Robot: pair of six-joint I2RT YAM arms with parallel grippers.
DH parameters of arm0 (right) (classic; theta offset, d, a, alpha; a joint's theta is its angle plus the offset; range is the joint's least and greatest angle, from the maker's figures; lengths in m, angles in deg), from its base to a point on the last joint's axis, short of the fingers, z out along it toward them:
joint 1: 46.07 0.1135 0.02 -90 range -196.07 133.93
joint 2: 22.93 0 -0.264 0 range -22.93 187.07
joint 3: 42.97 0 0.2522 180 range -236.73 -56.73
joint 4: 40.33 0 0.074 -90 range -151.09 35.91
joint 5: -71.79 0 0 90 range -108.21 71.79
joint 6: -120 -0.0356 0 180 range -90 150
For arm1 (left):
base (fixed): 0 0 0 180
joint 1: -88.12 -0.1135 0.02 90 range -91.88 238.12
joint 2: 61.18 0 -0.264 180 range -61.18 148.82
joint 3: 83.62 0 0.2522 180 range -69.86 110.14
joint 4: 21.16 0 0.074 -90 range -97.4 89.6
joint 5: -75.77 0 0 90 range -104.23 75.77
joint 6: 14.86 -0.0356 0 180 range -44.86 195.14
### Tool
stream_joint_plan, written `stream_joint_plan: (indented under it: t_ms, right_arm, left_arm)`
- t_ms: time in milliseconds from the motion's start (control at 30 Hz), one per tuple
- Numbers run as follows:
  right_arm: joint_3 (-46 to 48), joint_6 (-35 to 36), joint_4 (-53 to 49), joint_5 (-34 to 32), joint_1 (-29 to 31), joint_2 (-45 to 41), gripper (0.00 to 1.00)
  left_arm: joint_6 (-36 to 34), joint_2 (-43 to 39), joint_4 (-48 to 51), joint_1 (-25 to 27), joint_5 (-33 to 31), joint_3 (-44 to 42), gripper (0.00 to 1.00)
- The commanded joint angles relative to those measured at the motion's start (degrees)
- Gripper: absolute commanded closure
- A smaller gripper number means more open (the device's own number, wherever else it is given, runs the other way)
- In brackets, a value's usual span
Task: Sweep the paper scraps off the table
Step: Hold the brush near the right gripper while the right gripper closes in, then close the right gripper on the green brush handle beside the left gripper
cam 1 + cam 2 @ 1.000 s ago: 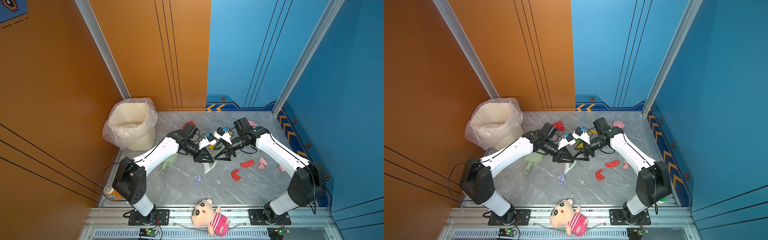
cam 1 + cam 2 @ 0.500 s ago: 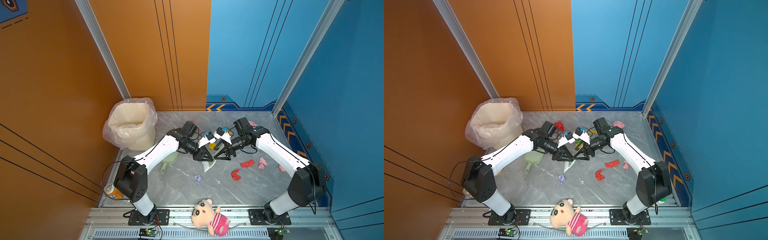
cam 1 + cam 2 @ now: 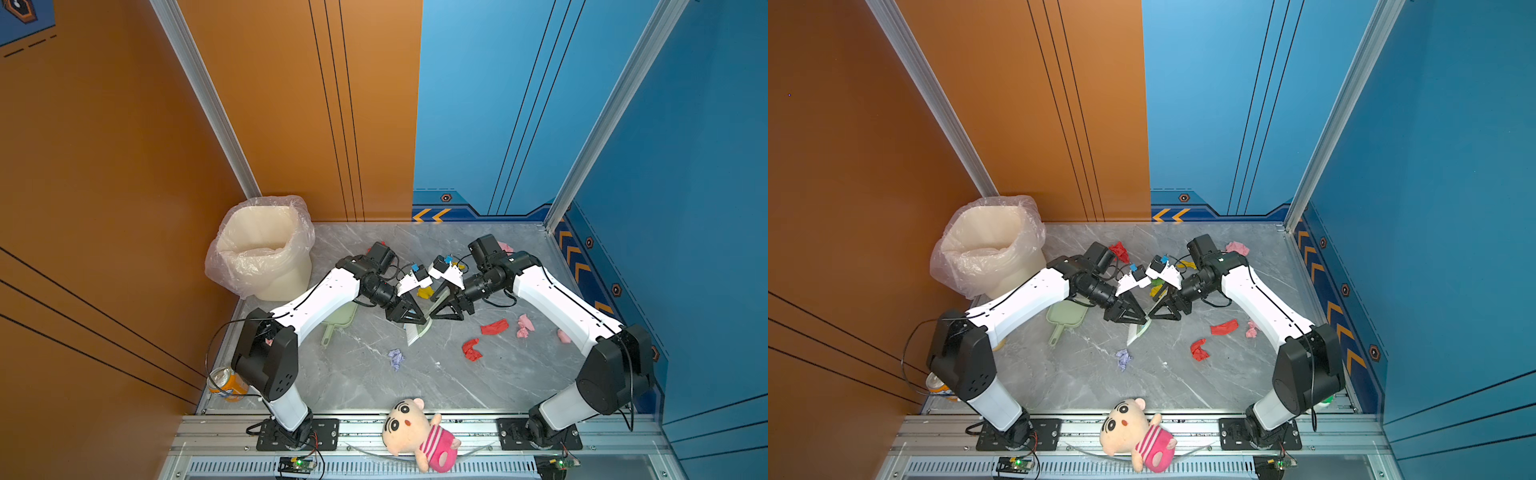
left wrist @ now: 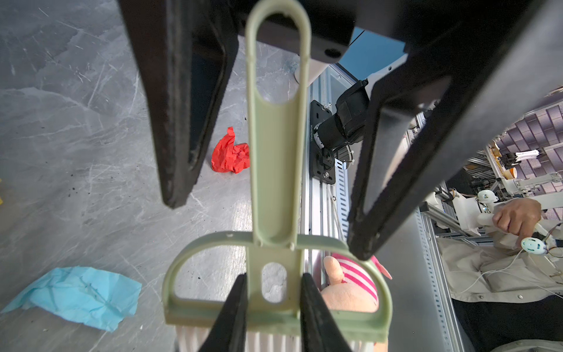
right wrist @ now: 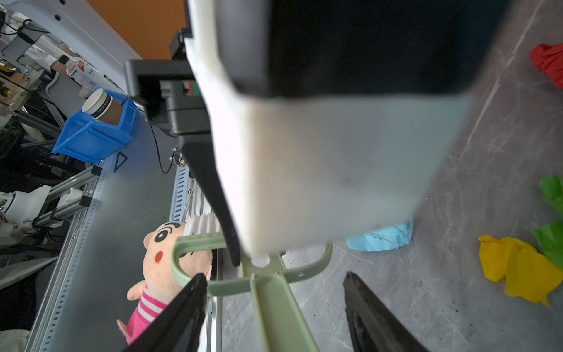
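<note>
left gripper (image 4: pixel 274 275) clenched on the neck of the pale green brush (image 4: pixel 277 183), just above its white bristles; right gripper (image 5: pixel 274 274) released, jaws straddling the brush handle with a gap on both sides, nothing gripped; reads as a handover; do it well: centre the handle between the right jaws, clamp fully, only then let the left go; paper scraps (image 3: pixel 493 327) still lie on the table (image 3: pixel 415 382): 2 red and pink near the right arm, 1 lilac nearer the front; dustpan (image 3: pixel 340 320) under the left arm.

Both arms extended inward, wrists pitched down, tips nearly meeting: left gripper (image 3: pixel 415 321) clamped on brush (image 3: pixel 417 332), right gripper (image 3: pixel 435 316) jaws apart astride its handle.
</note>
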Motion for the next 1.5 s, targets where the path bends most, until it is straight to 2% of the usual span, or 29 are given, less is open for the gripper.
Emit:
stream_joint_plan:
  t_ms: [0, 867, 1100, 1467]
  right_arm:
    - [-1.83, 2.22, -3.97, -1.36, 0.42, -1.01, 0.29]
    - [-2.28, 3.82, -5.42, -0.1, 0.95, -0.99, 0.33]
    - [-2.28, 4.3, -5.84, -0.24, 1.04, -0.51, 0.4]
    - [-2.42, 4.78, -6.06, -1.2, 1.13, -0.23, 0.44]
  left_arm:
    - [-1.32, 0.76, 1.85, 0.07, 2.67, 1.85, 0.98]
    - [-1.56, 2.51, 2.91, 1.65, 2.61, 3.17, 0.99]
    - [-1.65, 2.55, 4.0, 1.65, 2.12, 3.51, 1.0]
    - [-1.59, 2.87, 3.98, 1.61, 2.26, 3.63, 1.0]
